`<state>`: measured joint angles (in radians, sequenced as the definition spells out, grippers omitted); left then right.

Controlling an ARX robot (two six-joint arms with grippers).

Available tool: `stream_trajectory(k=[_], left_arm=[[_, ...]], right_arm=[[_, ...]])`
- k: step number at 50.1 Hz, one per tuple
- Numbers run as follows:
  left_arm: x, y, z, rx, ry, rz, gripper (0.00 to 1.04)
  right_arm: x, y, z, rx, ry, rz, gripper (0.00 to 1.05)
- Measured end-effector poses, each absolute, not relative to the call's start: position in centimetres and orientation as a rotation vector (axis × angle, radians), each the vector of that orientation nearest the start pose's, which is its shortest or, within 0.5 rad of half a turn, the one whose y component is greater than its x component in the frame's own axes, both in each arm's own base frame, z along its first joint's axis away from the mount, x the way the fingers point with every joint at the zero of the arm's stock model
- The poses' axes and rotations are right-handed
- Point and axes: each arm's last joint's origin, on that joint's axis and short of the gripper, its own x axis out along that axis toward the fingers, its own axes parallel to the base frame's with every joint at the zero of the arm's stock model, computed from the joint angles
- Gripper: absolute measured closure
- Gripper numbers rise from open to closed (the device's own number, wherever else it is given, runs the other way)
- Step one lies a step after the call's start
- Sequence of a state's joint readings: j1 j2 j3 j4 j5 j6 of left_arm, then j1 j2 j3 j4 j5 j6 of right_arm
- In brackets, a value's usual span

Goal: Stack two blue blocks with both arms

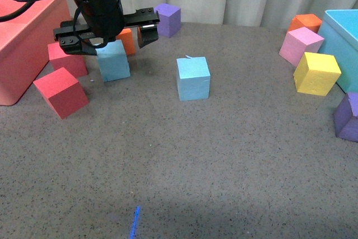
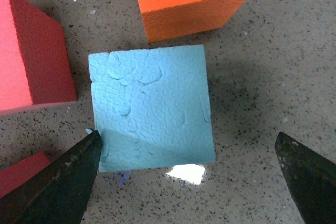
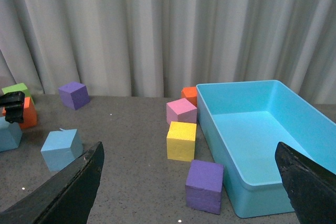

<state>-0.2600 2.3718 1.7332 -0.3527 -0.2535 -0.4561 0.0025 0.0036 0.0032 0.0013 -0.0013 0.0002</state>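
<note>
One blue block (image 1: 113,61) sits on the grey table at the back left, partly under my left gripper (image 1: 106,33), which hovers open just above it. In the left wrist view that block (image 2: 151,106) lies between and slightly past the open fingertips (image 2: 68,182), nearer one of them. The second blue block (image 1: 193,78) stands free in the middle of the table; it shows in the right wrist view (image 3: 61,149). My right gripper (image 3: 189,187) is open and empty, out of the front view, raised above the table.
A red bin (image 1: 22,37) and two red cubes (image 1: 60,91) lie at the left, an orange cube (image 2: 189,1) and a purple cube (image 1: 168,19) behind the left gripper. At the right are a turquoise bin (image 3: 252,129), yellow (image 1: 316,73), pink, orange and purple (image 3: 203,184) cubes.
</note>
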Motion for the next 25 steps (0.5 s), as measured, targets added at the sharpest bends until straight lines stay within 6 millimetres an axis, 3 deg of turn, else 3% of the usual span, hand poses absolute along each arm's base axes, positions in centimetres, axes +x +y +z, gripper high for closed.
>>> stream_trajectory(k=[25], left_arm=[[49.7,-11.8,8.6,-0.135,0.969,0.263,0.07]], right_arm=[[9.8,0.0,16.4,0.000,-0.001,0.004,0.10]])
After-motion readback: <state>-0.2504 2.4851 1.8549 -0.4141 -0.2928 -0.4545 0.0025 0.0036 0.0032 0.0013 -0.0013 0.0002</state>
